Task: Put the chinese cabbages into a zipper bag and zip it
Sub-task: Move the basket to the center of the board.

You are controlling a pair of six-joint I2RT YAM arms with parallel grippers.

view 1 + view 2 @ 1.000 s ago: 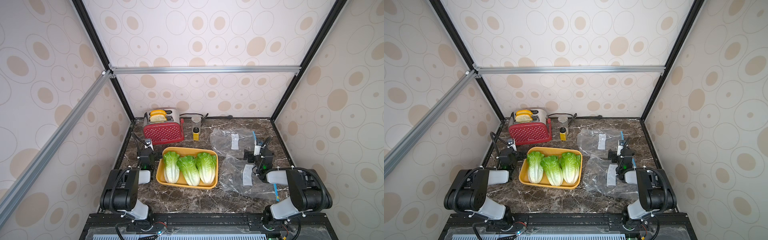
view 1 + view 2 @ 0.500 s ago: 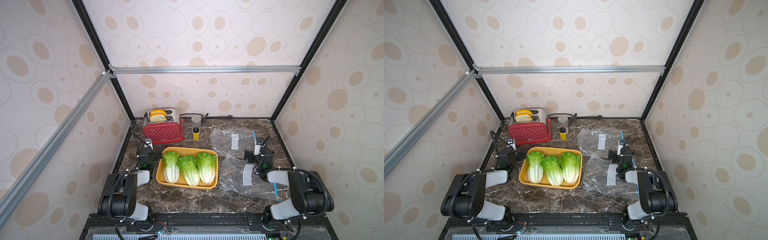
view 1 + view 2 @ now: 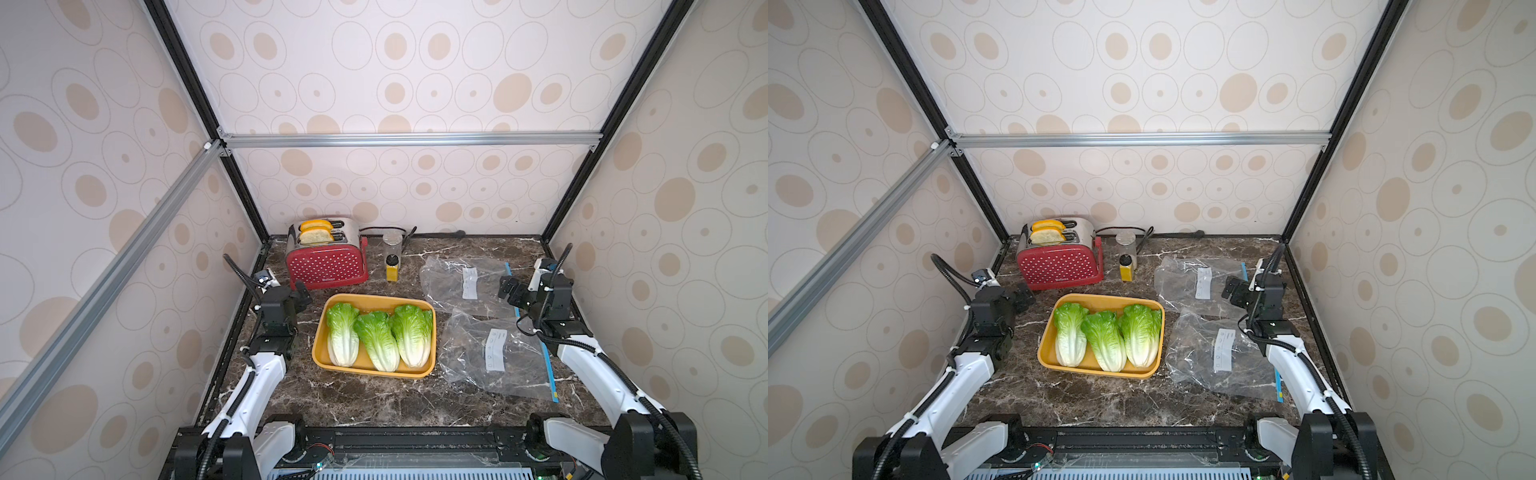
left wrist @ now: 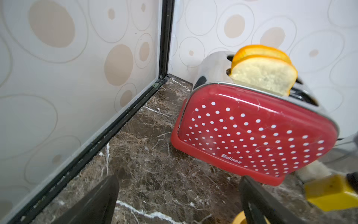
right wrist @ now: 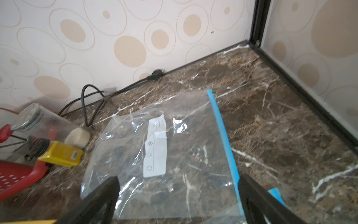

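Green cabbages [image 3: 376,338] lie three abreast in the tray [image 3: 365,300] in both top views, none bagged; a near bag [image 3: 494,357] and far bag [image 3: 461,282] lie flat on the table [image 3: 374,399] beside it. I judge nothing started. Left wrist: left tool [image 4: 178,203] gapes empty toward the toaster [image 4: 251,131]. Right wrist: right tool [image 5: 178,201] spread empty by the far bag; next I'd pinch its blue zip edge [image 5: 222,135].

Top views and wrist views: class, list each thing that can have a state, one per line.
chinese cabbages, three lying side by side, unbagged
yellow tray, holding all three
far zipper bag, flat, empty
near zipper bag, flat, empty
toaster, two bread slices in slots
left gripper, open, empty
right gripper, open, empty
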